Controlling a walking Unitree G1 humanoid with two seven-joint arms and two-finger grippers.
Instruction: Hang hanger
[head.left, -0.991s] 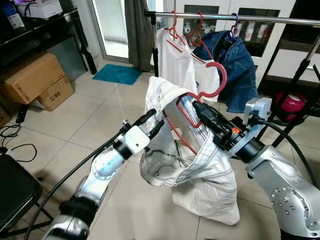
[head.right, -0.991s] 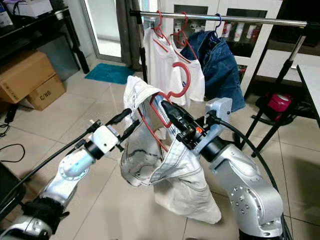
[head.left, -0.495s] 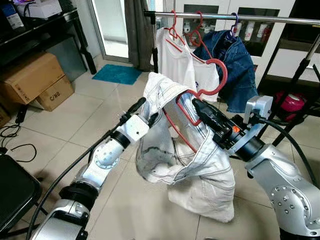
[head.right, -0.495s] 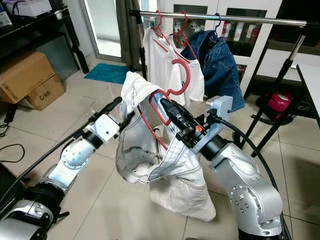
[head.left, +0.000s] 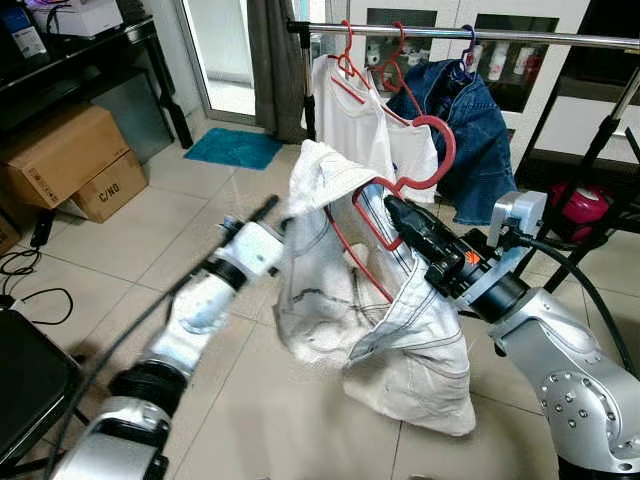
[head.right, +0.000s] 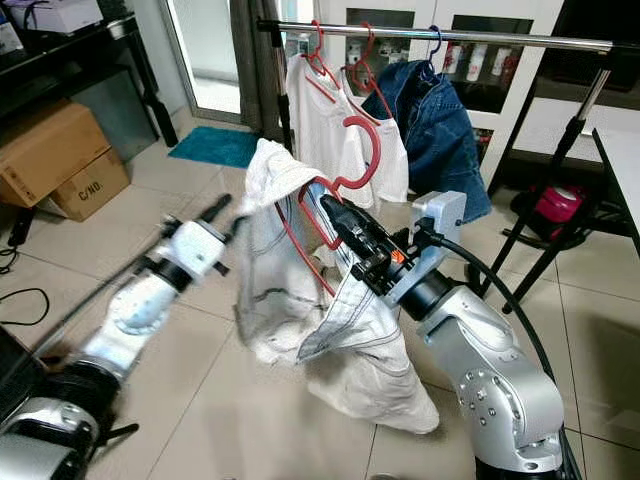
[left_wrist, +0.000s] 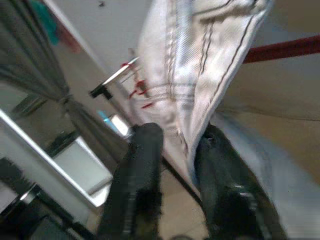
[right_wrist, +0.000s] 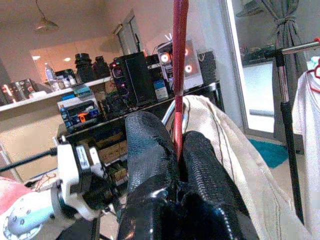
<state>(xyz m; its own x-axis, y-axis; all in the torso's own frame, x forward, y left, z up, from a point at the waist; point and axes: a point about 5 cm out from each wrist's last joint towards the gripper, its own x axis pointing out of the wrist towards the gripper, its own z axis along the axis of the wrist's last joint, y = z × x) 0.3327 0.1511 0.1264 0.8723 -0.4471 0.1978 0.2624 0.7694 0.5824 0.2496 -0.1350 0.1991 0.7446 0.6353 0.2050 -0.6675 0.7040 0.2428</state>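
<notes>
"In front of the clothes rail (head.left: 470, 36), what do your arms have hold of?"

"My right gripper (head.left: 392, 212) is clamped on a red hanger (head.left: 425, 160). In the right wrist view its two black fingers (right_wrist: 150, 145) press together on the hanger's thin red bar (right_wrist: 178, 75). A pair of white jeans (head.left: 385, 300) is draped over that hanger, bunched and hanging down toward the tiled floor (head.left: 130, 240)."

"And the hanger itself, where is it?"

"Held up in the air, below the rail and in front of it, apart from the bar. Its hook (head.right: 362, 150) curls upward, near a white shirt (head.left: 355, 120) and a denim jacket (head.left: 470, 130) that hang on the rail from their own hangers."

"What about your left side?"

"My left gripper (head.left: 268, 212) is at the jeans' outer edge, on my left of the garment. It looks blurred in the head views. In the left wrist view its fingers (left_wrist: 140, 170) stand narrowly apart with a stitched seam of the white fabric (left_wrist: 200, 100) lying between them; I cannot tell whether they are pinching it."

"Anything else around?"

"Cardboard boxes (head.left: 75, 160) sit by a dark shelf on my left, and a blue mat (head.left: 235, 148) lies near the doorway."
</notes>
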